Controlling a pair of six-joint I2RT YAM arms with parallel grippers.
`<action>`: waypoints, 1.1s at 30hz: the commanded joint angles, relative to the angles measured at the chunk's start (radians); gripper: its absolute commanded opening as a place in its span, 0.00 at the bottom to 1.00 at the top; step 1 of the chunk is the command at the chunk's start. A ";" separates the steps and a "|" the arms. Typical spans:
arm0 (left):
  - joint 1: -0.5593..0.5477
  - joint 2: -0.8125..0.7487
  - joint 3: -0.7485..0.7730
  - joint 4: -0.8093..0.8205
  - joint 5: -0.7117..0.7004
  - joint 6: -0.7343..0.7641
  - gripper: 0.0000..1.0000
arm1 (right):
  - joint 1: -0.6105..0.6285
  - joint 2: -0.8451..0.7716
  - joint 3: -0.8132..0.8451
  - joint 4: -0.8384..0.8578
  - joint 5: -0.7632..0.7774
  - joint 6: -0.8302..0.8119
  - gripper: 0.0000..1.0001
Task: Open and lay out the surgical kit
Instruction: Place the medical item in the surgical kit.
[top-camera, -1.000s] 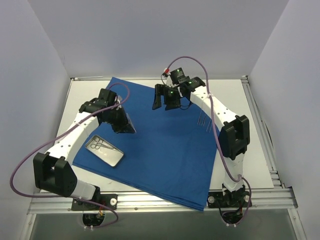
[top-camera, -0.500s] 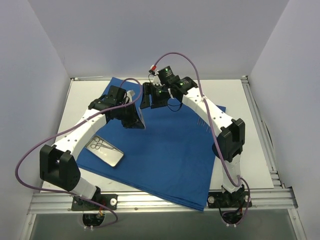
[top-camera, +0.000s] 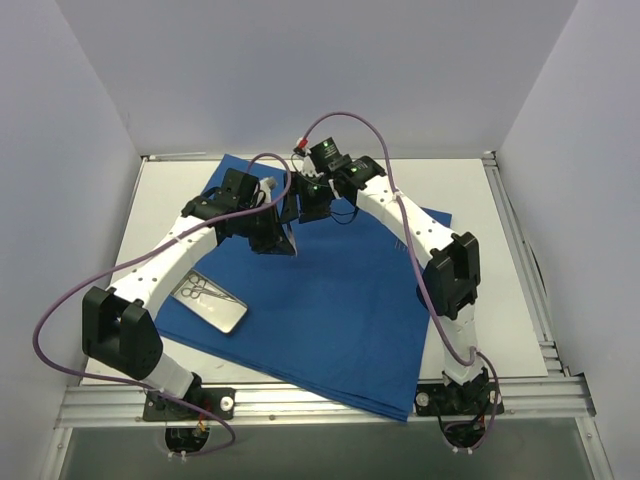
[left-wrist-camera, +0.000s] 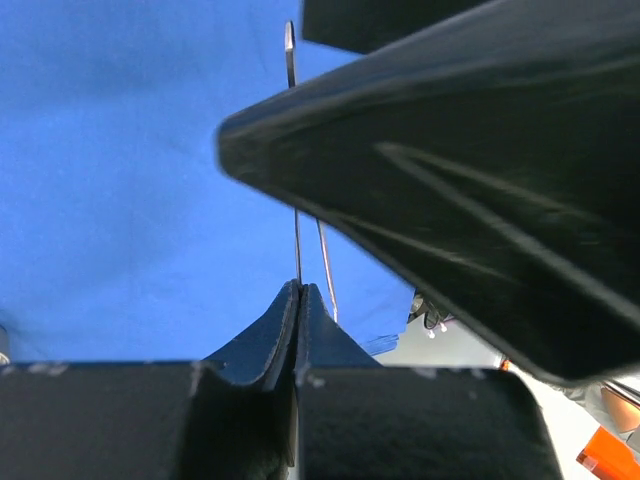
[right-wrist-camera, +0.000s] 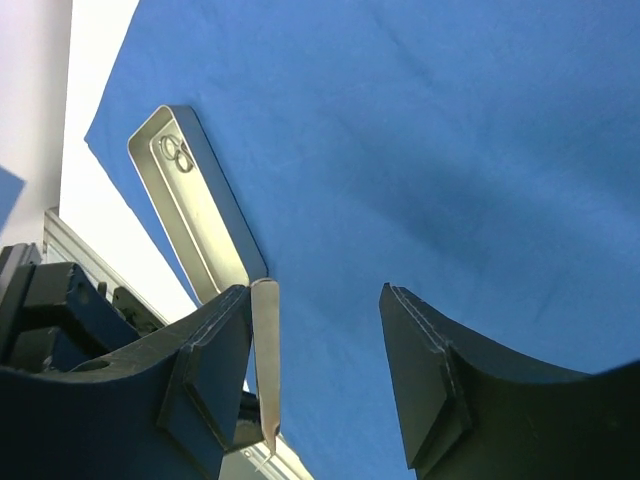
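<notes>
A royal-blue cloth wrap (top-camera: 340, 300) lies opened flat over the middle of the white counter (top-camera: 500, 260). One corner reaches the far edge and another reaches the near edge. On the cloth's left corner, towards the left edge of the counter, sits a small rectangular shiny metal tray (top-camera: 228, 316). Thin silver scissor-like instruments (top-camera: 198, 289) lie inside it, and their ring handles (right-wrist-camera: 178, 152) show in the right wrist view.

Both arms meet above the far middle of the cloth. The left gripper (top-camera: 283, 243) has its fingers (left-wrist-camera: 270, 330) pressed together, clamped on a thin silver instrument (left-wrist-camera: 297, 240). Its slim shafts rise straight out from between the tips.

The right gripper (top-camera: 300, 208) hangs just beside the left one, its dark body filling much of the left wrist view. Its fingers (right-wrist-camera: 215, 370) stand apart. The held silver instrument (right-wrist-camera: 265, 360) hangs between them, close against the inner face of one finger and well clear of the other. Whether it touches that finger cannot be told.
</notes>
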 joint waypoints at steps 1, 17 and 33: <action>-0.009 0.000 0.058 0.026 -0.012 0.024 0.02 | 0.013 0.005 0.044 -0.015 -0.018 -0.001 0.53; 0.005 -0.026 0.041 -0.014 -0.040 0.057 0.39 | -0.010 -0.053 -0.083 0.160 -0.198 0.019 0.00; 0.078 -0.224 -0.152 0.219 0.213 0.074 0.52 | -0.072 -0.160 -0.280 0.543 -0.543 0.136 0.00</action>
